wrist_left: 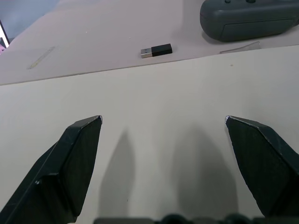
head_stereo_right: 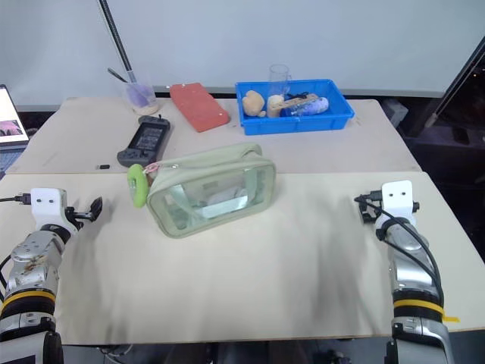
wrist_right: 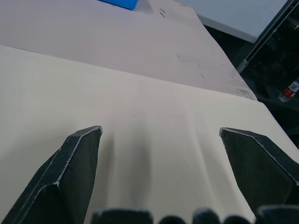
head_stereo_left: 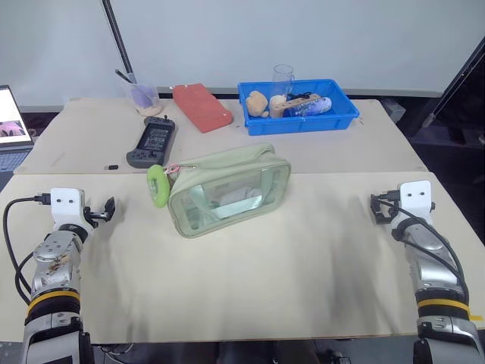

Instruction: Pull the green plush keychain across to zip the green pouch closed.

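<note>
The green pouch point(head_stereo_left: 227, 189) lies near the middle of the table, its clear window facing me. The green plush keychain point(head_stereo_left: 158, 185) hangs at the pouch's left end on a short pinkish cord. My left gripper point(wrist_left: 163, 122) is open low over the table at the left, well away from the keychain, with nothing between its fingers point(wrist_left: 77, 154). My right gripper point(wrist_right: 160, 130) is open at the far right of the table, far from the pouch, fingers point(wrist_right: 74, 158) spread over bare tabletop.
Behind the pouch lie a dark handheld controller point(head_stereo_left: 151, 142), a red sponge-like block point(head_stereo_left: 201, 106), a small USB stick point(wrist_left: 156, 50) and a plastic cup point(head_stereo_left: 142, 94). A blue bin point(head_stereo_left: 297, 106) with small items stands at the back right. A laptop point(head_stereo_left: 11, 121) is at the far left.
</note>
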